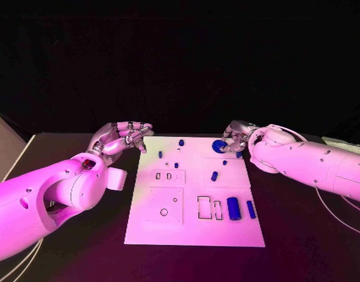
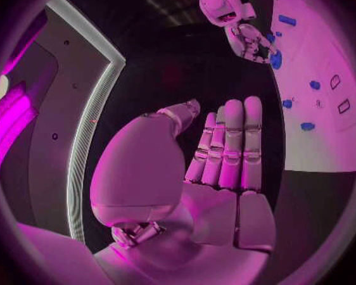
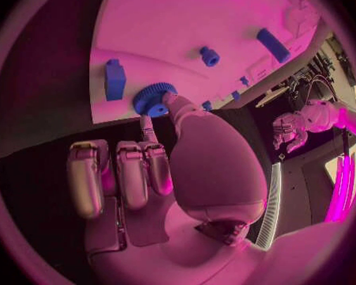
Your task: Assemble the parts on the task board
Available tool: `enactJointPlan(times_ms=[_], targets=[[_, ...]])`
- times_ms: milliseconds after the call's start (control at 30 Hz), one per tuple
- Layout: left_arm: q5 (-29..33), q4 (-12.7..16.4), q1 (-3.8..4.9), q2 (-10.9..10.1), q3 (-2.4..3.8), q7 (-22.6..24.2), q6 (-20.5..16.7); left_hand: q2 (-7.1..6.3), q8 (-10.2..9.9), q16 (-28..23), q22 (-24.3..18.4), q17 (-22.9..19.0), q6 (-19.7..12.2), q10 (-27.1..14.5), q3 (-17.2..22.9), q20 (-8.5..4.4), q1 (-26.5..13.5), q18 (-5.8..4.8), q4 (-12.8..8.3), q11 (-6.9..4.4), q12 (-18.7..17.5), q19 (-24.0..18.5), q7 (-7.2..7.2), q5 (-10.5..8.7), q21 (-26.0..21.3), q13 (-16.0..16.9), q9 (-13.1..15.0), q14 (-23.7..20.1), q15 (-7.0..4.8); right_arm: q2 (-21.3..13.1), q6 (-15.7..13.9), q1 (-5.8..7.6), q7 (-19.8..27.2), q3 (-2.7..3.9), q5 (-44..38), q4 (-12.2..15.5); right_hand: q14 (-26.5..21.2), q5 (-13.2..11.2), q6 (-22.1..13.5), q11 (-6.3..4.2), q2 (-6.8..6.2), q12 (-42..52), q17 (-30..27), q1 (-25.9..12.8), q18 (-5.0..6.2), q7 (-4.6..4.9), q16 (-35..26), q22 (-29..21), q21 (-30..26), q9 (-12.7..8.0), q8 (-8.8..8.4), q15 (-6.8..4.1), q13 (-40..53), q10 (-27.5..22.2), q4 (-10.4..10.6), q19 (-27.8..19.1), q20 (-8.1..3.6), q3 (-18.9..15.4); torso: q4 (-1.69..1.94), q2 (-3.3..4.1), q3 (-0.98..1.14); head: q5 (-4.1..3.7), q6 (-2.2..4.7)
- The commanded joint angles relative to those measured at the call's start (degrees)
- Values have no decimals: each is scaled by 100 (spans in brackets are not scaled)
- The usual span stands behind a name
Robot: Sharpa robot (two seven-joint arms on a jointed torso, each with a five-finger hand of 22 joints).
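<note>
My right hand (image 1: 237, 136) is at the far right corner of the board (image 1: 195, 232), and the gear (image 3: 152, 99), a blue toothed disc with a ribbed rim, sits right at my thumb tip and one fingertip; the right wrist view shows the thumb touching its edge, so I judge it pinched, though the grip looks light and the other fingers (image 3: 118, 174) are folded in below it. The gear lies flat-faced, with no long axis to speak of, so what matters is that it is in front of my fingers, on the board near its edge, and the open sockets lie inward from there. My left hand (image 1: 125, 138) hovers off the board's far left corner, fingers straight and together, holding nothing; it is well apart from the gear. Two blue cylinders (image 1: 234, 208) lie near the board's right edge, long axes running toward me, smooth hard plastic. The board is matte white with cut-out recesses.
</note>
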Motion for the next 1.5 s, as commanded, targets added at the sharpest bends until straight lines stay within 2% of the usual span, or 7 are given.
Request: enactJointPlan(times_ms=[33, 300, 400, 500, 967, 1233, 1500], targets=[[-19, 5, 1, 16, 4, 27, 100, 32, 17, 26, 10, 5, -20, 13, 32, 12, 0, 33, 7, -18, -35, -46, -2, -4, 39, 5, 7, -34, -3, 23, 184, -12, 59, -7, -2, -18, 550, 40, 59, 22, 23, 12, 1238, 38, -93, -2, 28, 1208, 27, -1, 24, 27, 1508, 608, 31, 445, 37, 19, 0, 0, -2, -4, -6], [-19, 3, 1, 16, 4, 21, 105, 32, 17, 26, 10, 5, -20, 13, 32, 12, 0, 33, 7, -18, -35, -46, -2, -4, 39, 5, 7, -34, -3, 42, 206, -12, 78, -10, 17, -26, 548, 117, 192, -2, 61, 12, 1233, 90, -96, -31, 26, 1225, 39, 3, 65, -2, 1508, 608, 49, 449, 18, 136, -3, 0, -2, -4, -17], [-19, 3, 1, 14, 4, 19, 106, 32, 17, 26, 10, 5, -20, 13, 32, 12, 0, 33, 7, -18, -35, -46, -2, -4, 39, 5, 7, -34, -3, 39, 134, -12, 94, -12, 14, -2, 549, -47, 331, -46, 134, 12, 1236, 213, -97, -79, 27, 1233, 44, -2, 99, -54, 1508, 608, 16, 450, -26, 407, -3, 0, 1, -4, -19], [-19, 0, 1, 13, 4, 16, 107, 32, 17, 26, 10, 5, -20, 13, 32, 12, 0, 33, 7, -18, -35, -46, -2, -4, 39, 5, 7, -34, -3, 36, -14, -12, 108, -13, -32, 31, 550, 37, 450, -78, 198, 12, 1241, 255, -103, -116, 27, 1257, 63, 2, 138, -99, 1508, 608, -3, 461, -63, 629, 1, -1, 0, -2, -16], [-19, -11, -2, 2, 4, 9, 118, 32, 17, 26, 10, 5, -20, 13, 32, 12, 0, 33, 7, -18, -35, -46, -2, -4, 39, 5, 7, -34, -3, -105, -989, -8, -5, -11, -675, 665, 558, 118, 566, -130, 104, 12, 1273, 108, -148, -166, 34, 1429, 203, 2, 169, -146, 1508, 608, -45, 548, -121, 969, -5, -6, -5, 32, 1], [-19, -11, -3, -4, 4, 2, 123, 39, 20, 38, 27, 2, -26, 8, 42, 14, -2, 33, 0, -17, -36, -67, -2, -4, 67, 8, 12, -40, -2, -47, -1120, 18, -186, -9, -1090, 1137, 562, 45, 576, -131, 40, 12, 1289, 35, -168, -169, 38, 1502, 265, 1, 169, -149, 1508, 608, -48, 586, -124, 1008, 0, -1, -7, 37, 22], [-19, -16, -4, 6, 4, -6, 132, 39, 20, 38, 27, 2, -26, 8, 42, 14, -2, 33, 0, -17, -36, -67, -2, -4, 67, 8, 12, -40, -2, 322, -1052, 14, -352, -50, -1344, 1059, 561, 10, 573, -130, 16, 12, 1285, 1, -170, -168, 37, 1509, 271, -2, 164, -150, 1508, 608, -46, 590, -125, 1023, 9, 9, -12, 66, 17]])
